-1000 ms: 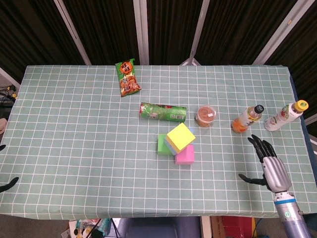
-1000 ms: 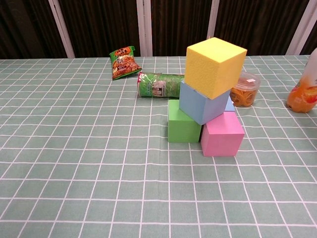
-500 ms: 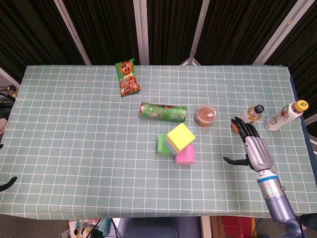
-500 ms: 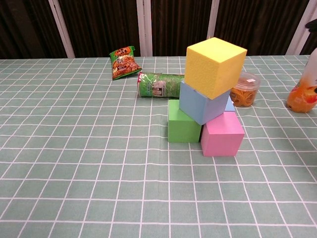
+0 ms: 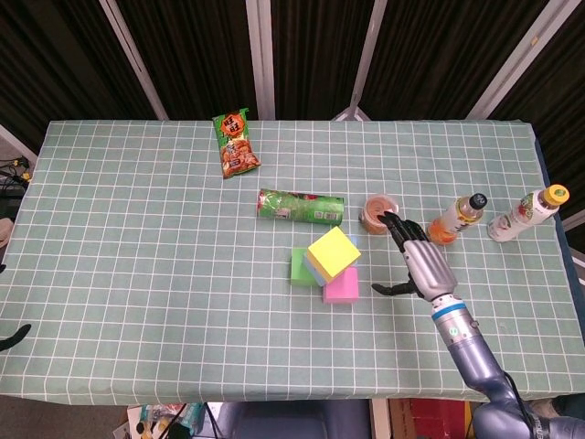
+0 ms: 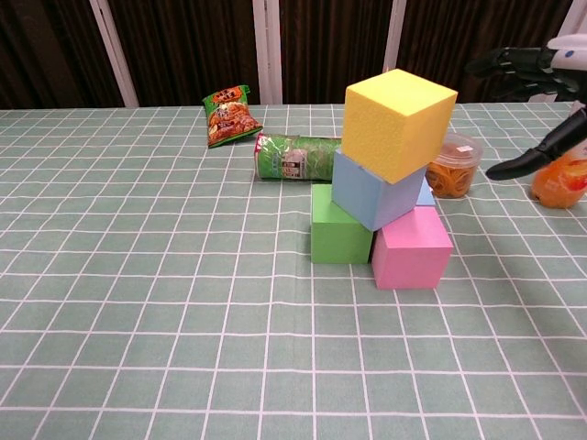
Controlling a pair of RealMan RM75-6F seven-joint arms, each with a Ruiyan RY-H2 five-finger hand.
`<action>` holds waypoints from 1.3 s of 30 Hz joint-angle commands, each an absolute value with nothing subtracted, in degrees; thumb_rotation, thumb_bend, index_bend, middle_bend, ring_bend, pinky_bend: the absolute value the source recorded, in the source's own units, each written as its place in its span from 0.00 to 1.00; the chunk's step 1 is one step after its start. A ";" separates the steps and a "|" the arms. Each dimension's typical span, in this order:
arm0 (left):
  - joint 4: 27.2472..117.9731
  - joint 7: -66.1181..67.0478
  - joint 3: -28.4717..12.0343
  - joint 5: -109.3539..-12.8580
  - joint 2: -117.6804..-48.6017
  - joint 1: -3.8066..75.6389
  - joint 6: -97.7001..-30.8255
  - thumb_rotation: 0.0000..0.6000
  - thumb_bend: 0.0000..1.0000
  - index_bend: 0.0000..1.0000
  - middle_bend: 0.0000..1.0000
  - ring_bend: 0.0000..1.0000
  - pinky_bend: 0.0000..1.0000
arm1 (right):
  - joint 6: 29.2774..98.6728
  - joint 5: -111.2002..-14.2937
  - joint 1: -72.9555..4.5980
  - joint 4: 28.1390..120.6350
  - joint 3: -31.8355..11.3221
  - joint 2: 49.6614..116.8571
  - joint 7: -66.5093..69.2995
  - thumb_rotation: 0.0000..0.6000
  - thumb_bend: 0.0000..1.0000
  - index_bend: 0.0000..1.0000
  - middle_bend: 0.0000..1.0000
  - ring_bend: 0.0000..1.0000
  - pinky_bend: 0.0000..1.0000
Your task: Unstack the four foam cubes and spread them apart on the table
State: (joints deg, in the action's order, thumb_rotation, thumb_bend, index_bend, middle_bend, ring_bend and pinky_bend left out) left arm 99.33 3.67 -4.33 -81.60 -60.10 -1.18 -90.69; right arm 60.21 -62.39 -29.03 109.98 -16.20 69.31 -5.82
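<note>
A yellow cube (image 5: 333,250) (image 6: 399,124) tops the stack, tilted on a blue cube (image 6: 376,194). The blue cube rests on a green cube (image 5: 299,267) (image 6: 337,232) and a pink cube (image 5: 341,287) (image 6: 412,247), which stand side by side on the table. My right hand (image 5: 416,261) (image 6: 541,96) hovers just right of the stack with its fingers spread and nothing in it. It touches no cube. At the lower left edge of the head view only a dark fingertip (image 5: 13,335) of my left hand shows.
A green snack tube (image 5: 300,207) lies behind the stack, with a chip bag (image 5: 236,145) further back. An orange-filled tub (image 5: 378,213) sits right of the tube, close to my right hand. Two bottles (image 5: 456,219) (image 5: 527,211) stand at the far right.
My right hand has moved left and away from the table's right edge, past the bottles, to a spot beside the stack. The cubes have not moved.
</note>
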 commanded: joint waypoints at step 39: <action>99.24 0.84 -5.17 -79.61 -58.94 -2.12 -91.49 1.00 0.14 0.16 0.00 0.00 0.00 | 59.89 -46.97 -46.20 117.82 -16.97 71.29 -29.63 1.00 0.04 0.01 0.00 0.04 0.00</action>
